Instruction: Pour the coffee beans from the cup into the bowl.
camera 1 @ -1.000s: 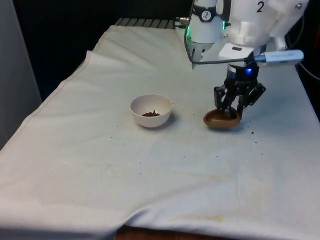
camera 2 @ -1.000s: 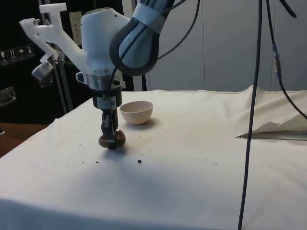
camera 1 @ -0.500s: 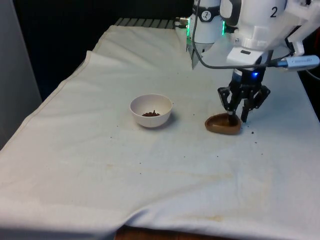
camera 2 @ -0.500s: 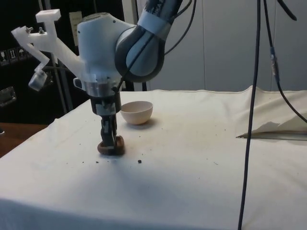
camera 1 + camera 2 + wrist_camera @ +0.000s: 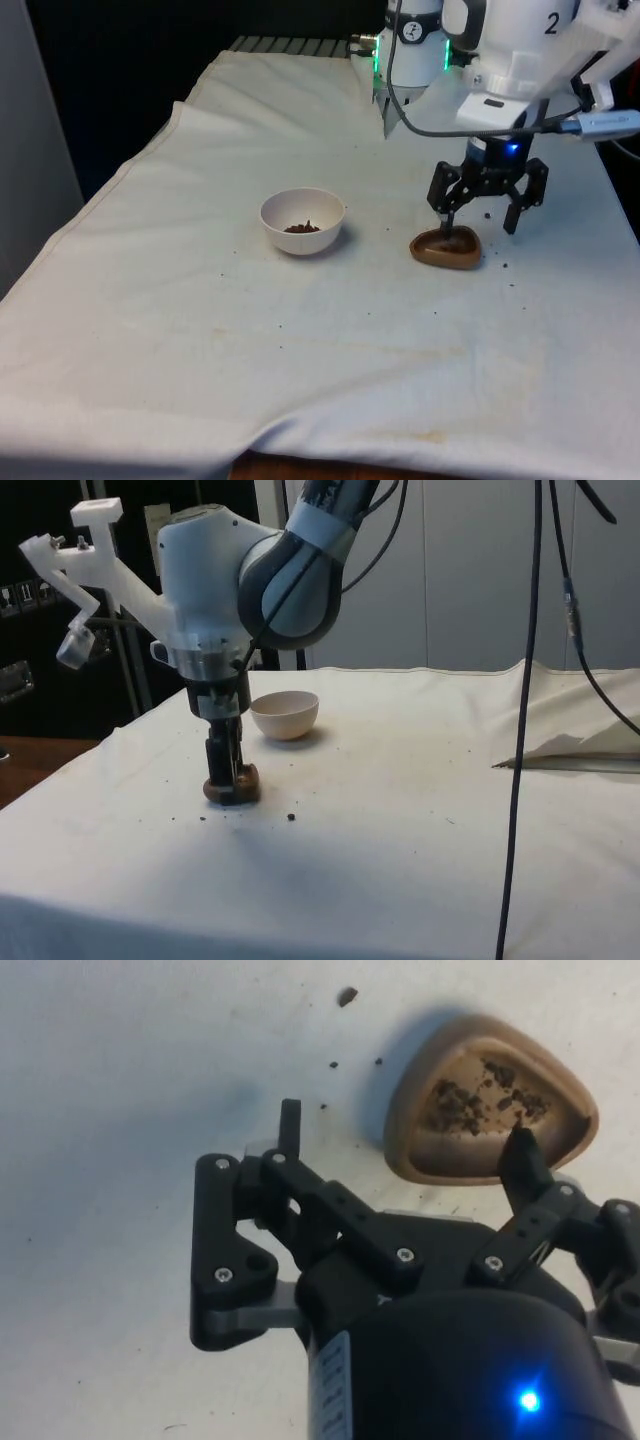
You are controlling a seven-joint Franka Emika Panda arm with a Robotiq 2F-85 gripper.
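Where half a second ago closed on the brown cup (image 5: 446, 248), end effector (image 5: 481, 210) now spread wide, holding nothing, one finger (image 5: 522, 1155) dipping inside the rim. Cup upright on the tabletop (image 5: 300, 340), at the front view's right of the white bowl (image 5: 302, 220), well apart. Release suggests pouring done. Beans visible in the bowl from the front; only dregs in the cup (image 5: 488, 1100) from the wrist; side view hides both interiors.

You have a table under a white cloth (image 5: 200, 330). On it, the white bowl (image 5: 302, 221) sits mid-table; the brown cup (image 5: 446, 248) rests to the front view's right, loose crumbs (image 5: 291, 817) scattered nearby.
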